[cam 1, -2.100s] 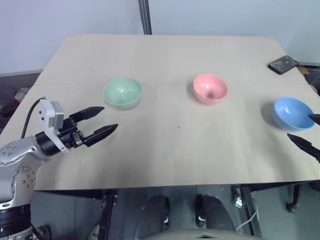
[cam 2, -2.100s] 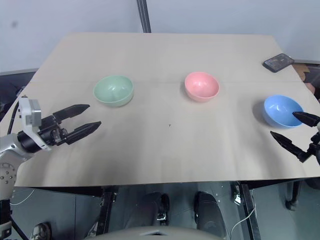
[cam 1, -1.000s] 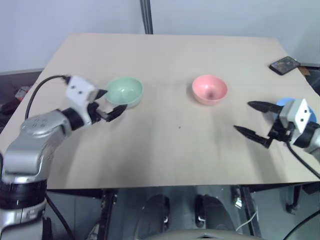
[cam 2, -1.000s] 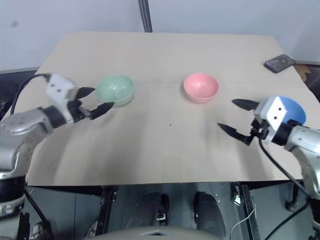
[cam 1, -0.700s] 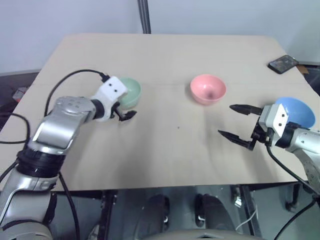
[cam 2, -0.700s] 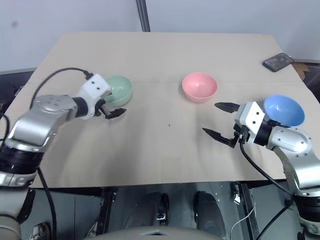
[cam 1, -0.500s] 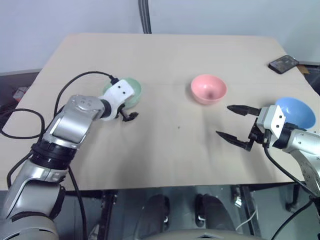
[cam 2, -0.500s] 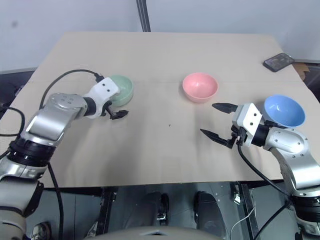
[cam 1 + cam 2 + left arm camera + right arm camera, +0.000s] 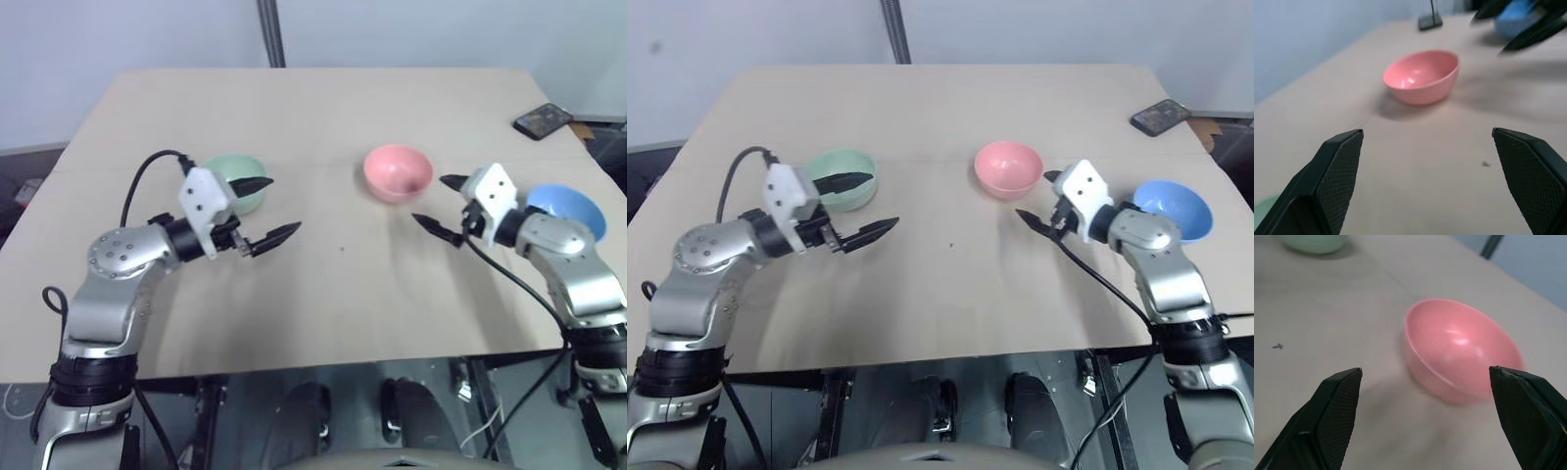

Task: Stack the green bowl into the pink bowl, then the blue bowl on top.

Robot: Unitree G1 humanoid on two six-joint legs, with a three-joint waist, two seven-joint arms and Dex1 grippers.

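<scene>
The green bowl [image 9: 227, 187] stands at the left of the table, the pink bowl [image 9: 398, 173] in the middle and the blue bowl [image 9: 570, 210] at the right, each apart and upright. My left gripper [image 9: 282, 205] hovers open just right of the green bowl, one finger crossing over its rim, and points toward the pink bowl [image 9: 1421, 77]. My right gripper [image 9: 429, 199] is open, close to the pink bowl's right side, with the blue bowl behind its wrist. In the right wrist view the pink bowl [image 9: 1462, 357] lies straight ahead between the open fingers. Neither gripper holds anything.
A black phone [image 9: 542, 119] lies at the table's far right corner. A dark pole [image 9: 267, 32] rises behind the far edge of the beige table [image 9: 343, 294]. Bare tabletop stretches between the bowls and toward me.
My left gripper has swung away from the green bowl's side toward the table's middle, now aiming at the pink bowl. My right gripper has moved forward and left, up to the pink bowl.
</scene>
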